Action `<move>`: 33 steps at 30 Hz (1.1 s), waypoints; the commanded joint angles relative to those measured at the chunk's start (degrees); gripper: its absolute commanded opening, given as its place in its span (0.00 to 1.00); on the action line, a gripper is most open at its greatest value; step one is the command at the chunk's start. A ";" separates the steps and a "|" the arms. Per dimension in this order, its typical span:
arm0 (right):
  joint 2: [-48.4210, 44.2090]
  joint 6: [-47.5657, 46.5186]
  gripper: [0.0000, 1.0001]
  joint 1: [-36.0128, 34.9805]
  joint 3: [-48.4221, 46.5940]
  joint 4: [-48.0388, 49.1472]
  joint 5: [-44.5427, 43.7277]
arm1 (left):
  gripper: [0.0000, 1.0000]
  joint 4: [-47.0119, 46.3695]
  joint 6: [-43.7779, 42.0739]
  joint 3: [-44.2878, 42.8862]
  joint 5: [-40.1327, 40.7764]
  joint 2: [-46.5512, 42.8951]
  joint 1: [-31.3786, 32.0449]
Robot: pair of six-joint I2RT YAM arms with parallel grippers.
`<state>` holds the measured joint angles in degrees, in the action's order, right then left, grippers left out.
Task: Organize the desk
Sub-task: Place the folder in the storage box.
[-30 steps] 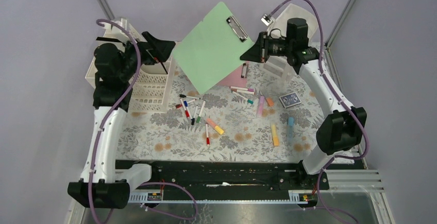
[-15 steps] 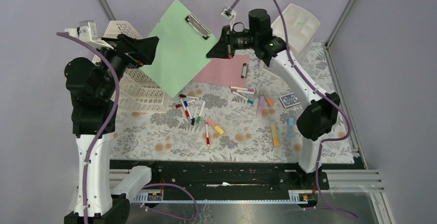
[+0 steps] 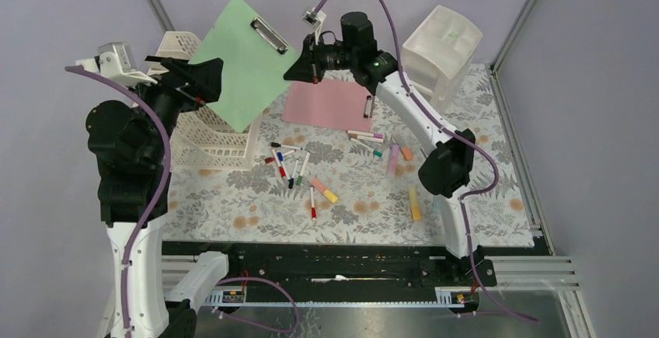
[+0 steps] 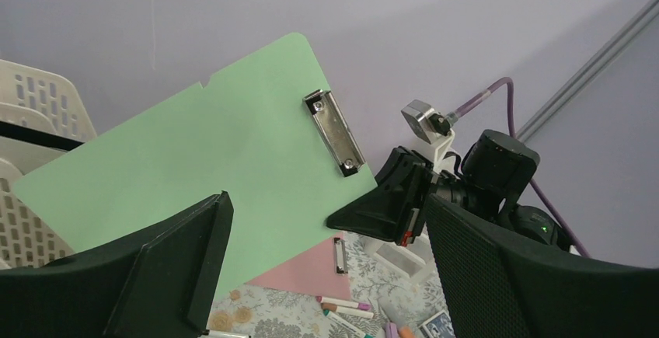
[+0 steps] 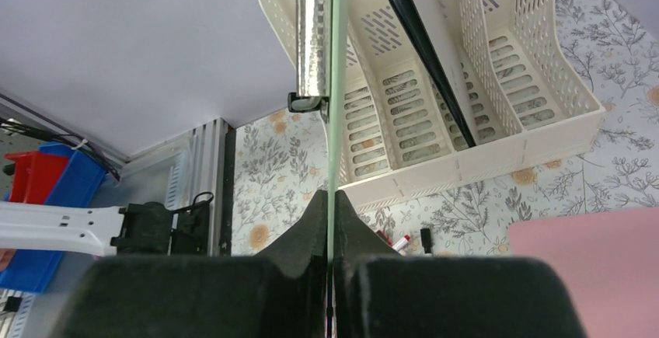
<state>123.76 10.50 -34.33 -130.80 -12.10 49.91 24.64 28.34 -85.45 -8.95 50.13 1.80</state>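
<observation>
a: holding it by one edge looks thin. the right gripper [image 3: 298, 70] is pinched tight on the flat green plastic clipboard with a metal clip [image 3: 237, 58], raised over the cream lattice file rack [image 3: 221, 132].
b: and the left gripper [image 3: 203, 81]?
a: jaws spread wide beside the board's far edge, gripping nothing. if the board swings, it could catch a divider or slip out.
b: down onto the fern-printed cloth desk [image 3: 373, 214] spread below both arms, among the scattered coloured markers [image 3: 299, 171].
</observation>
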 commanded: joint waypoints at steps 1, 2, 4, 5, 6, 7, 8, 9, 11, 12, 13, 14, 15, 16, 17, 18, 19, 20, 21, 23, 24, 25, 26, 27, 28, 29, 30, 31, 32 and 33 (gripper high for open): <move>1.63 -3.21 0.00 -1.42 -4.70 3.97 -2.08 | 0.99 0.40 -1.20 -0.78 3.67 -1.70 -0.09; 1.89 -4.20 0.00 -1.63 -4.85 4.02 -2.47 | 0.99 0.40 -1.40 -0.51 4.02 -1.90 -0.07; 2.54 -6.52 0.00 -2.22 -4.92 4.13 -3.26 | 0.99 0.58 -1.88 -0.19 4.65 -2.20 -0.13; 2.87 -7.52 0.00 -2.42 -4.90 4.29 -3.73 | 0.99 0.54 -2.15 -0.10 4.91 -2.18 -0.13; 3.25 -8.21 0.00 -2.59 -4.94 4.50 -3.84 | 0.99 0.51 -2.34 -0.19 5.24 -2.10 -0.13; 3.57 -8.85 0.00 -2.65 -4.74 4.91 -3.78 | 0.99 0.46 -2.63 -0.35 5.43 -2.00 -0.13; 3.79 -9.15 0.00 -2.72 -4.46 5.57 -3.89 | 0.99 0.53 -2.93 -0.67 5.63 -1.78 -0.13; 4.13 -9.64 0.00 -2.76 -4.32 6.07 -3.87 | 0.99 0.53 -3.35 -0.95 5.64 -1.48 -0.11; 4.54 -10.23 0.00 -3.00 -4.01 6.71 -3.97 | 0.99 0.54 -4.02 -1.65 5.70 -0.93 -0.11; 4.62 -11.96 0.00 -3.12 -3.87 7.17 -3.92 | 0.99 0.50 -4.26 -1.86 5.72 -0.65 -0.09; 4.78 -12.83 0.00 -3.19 -3.84 7.25 -3.94 | 0.99 0.46 -4.52 -2.02 5.76 -0.44 -0.13; 4.99 -13.54 0.00 -3.39 -3.84 7.26 -4.04 | 0.99 0.42 -4.73 -2.15 5.71 -0.17 -0.13; 5.12 -14.29 0.00 -3.50 -3.80 7.09 -4.21 | 0.99 0.30 -4.92 -2.10 5.58 0.02 -0.13; 5.16 -15.15 0.00 -3.67 -3.65 7.16 -4.44 | 0.99 0.15 -5.07 -2.05 5.53 0.24 -0.13; 5.21 -16.07 0.00 -3.89 -3.40 7.17 -4.81 | 0.99 -0.04 -5.25 -1.91 5.45 0.32 -0.13; 5.35 -16.86 0.00 -4.06 -3.33 7.19 -5.19 | 0.99 -0.16 -5.45 -1.89 5.43 0.51 -0.13; 5.53 -17.77 0.00 -4.22 -3.34 7.10 -5.58 | 0.99 -0.21 -5.71 -1.82 5.37 0.60 -0.11; 5.75 -18.25 0.00 -4.42 -3.32 7.05 -5.95 | 0.99 -0.29 -6.01 -1.84 5.36 0.68 -0.13; 6.05 -19.07 0.00 -4.51 -3.32 6.96 -5.90 | 0.99 -0.35 -6.36 -1.83 5.35 0.85 -0.13; 6.16 -20.28 0.00 -4.73 -3.04 6.86 -5.72 | 0.99 -0.48 -6.81 -1.80 5.35 0.93 -0.13; 6.10 -20.82 0.00 -4.78 -2.85 6.66 -5.59 | 0.99 -0.55 -7.07 -1.75 5.39 0.99 -0.11; 6.02 -21.27 0.00 -4.86 -2.54 6.64 -5.39 | 0.99 -0.67 -7.19 -1.66 5.52 0.98 -0.13; 5.97 -21.65 0.00 -4.88 -2.26 6.60 -5.28 | 0.99 -0.83 -7.38 -1.59 5.61 0.95 -0.13; 5.93 -22.17 0.00 -4.95 -2.09 6.52 -5.26 | 0.99 -1.06 -7.56 -1.42 5.65 0.94 -0.13; 5.94 -22.91 0.00 -5.11 -2.01 6.23 -5.37 | 0.99 -1.35 -7.66 -1.20 5.69 0.86 -0.13; 5.98 -23.64 0.00 -5.20 -1.92 5.89 -5.62 | 0.99 -1.66 -7.80 -0.99 5.84 0.73 -0.13; 5.97 -24.36 0.00 -5.24 -1.84 5.60 -5.69 | 0.99 -1.91 -7.90 -0.77 5.99 0.61 -0.13; 6.05 -25.00 0.00 -5.30 -1.76 5.37 -5.77 | 0.99 -2.24 -8.11 -0.57 6.19 0.52 -0.13; 6.08 -25.47 0.00 -5.45 -1.55 5.11 -5.98 | 0.99 -2.50 -8.19 -0.25 6.45 0.31 -0.13; 6.10 -26.09 0.00 -5.55 -1.37 4.84 -6.23 | 0.99 -2.74 -8.28 0.02 6.77 0.20 -0.13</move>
<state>130.26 -11.42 -38.98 -132.05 -9.67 44.38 25.80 21.69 -85.47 -3.62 51.35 1.78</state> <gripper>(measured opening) 0.021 0.987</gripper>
